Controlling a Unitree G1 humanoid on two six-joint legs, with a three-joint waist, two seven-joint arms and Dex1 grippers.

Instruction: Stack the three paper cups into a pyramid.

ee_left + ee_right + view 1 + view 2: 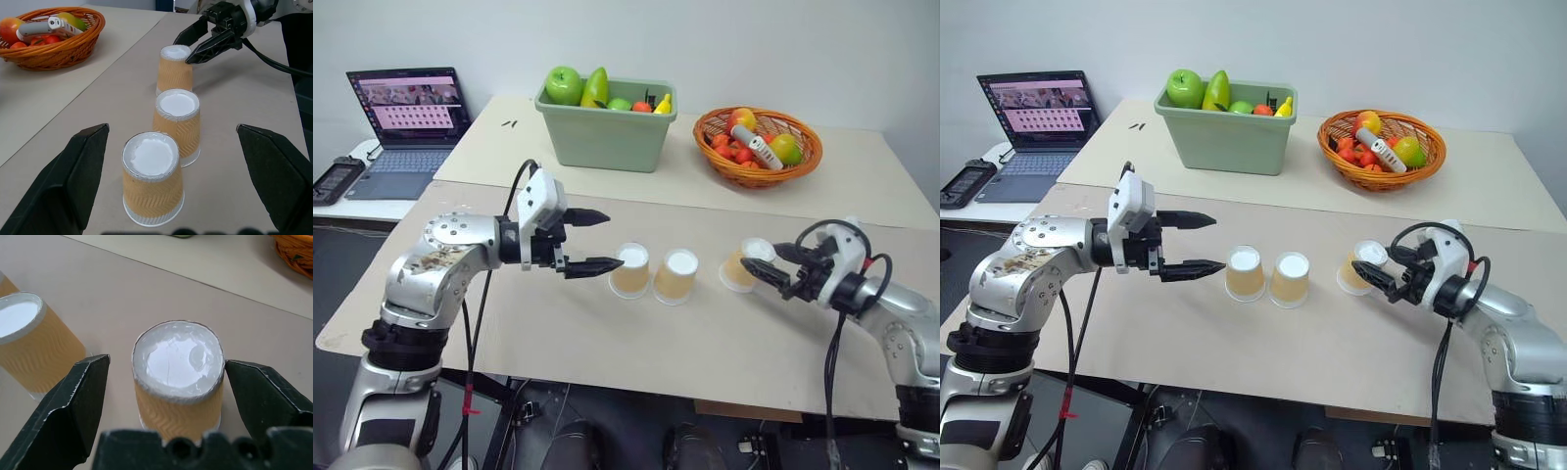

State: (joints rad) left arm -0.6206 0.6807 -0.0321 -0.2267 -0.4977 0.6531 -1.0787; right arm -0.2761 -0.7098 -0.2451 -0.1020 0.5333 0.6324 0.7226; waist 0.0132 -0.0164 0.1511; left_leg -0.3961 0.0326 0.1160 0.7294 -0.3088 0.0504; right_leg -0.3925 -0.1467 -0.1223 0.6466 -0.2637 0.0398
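Three paper cups stand upside down in a row on the tan table [607, 352]. The left cup [629, 270] and the middle cup [675, 277] stand close together; the right cup [742, 265] stands apart. My left gripper [612, 241] hangs open just left of the left cup, pointing along the row, with nothing between its fingers. My right gripper [166, 362] is open and straddles the right cup [178, 382] near its upturned base. One finger is at the cup's wall and the other stands a little off it.
At the back, a green bin [605, 137] holds fruit and a wicker basket [759, 162] holds fruit and a white object. A laptop [406, 127] sits on a side table at the far left.
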